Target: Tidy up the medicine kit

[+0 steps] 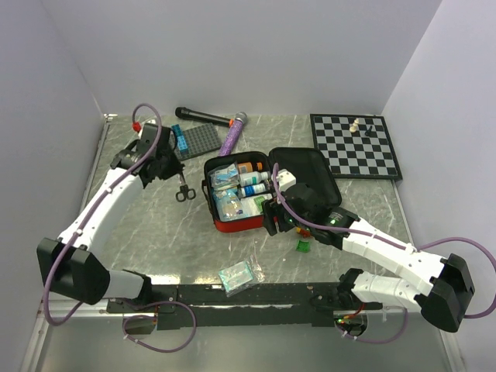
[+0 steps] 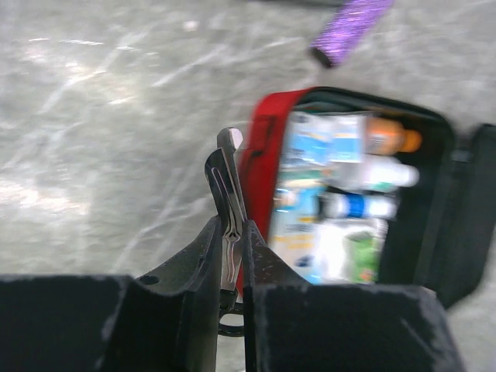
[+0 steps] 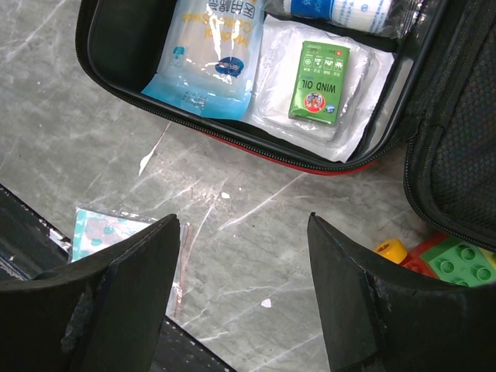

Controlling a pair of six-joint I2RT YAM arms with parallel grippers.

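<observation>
The left wrist and top external views show the left claw (image 2: 232, 229) clamping slim steel scissors (image 2: 225, 174); the right claw (image 3: 244, 225) stands wide beside the open red fabric medicine kit (image 1: 231, 226), centred on the table (image 1: 155, 232).

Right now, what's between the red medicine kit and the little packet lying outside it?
Nothing, just bare table between the medicine kit and the packet. The right wrist view shows it, under the open right tool.

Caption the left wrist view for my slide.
Left gripper clamps scissors, with the open red medicine kit just beyond.
</observation>
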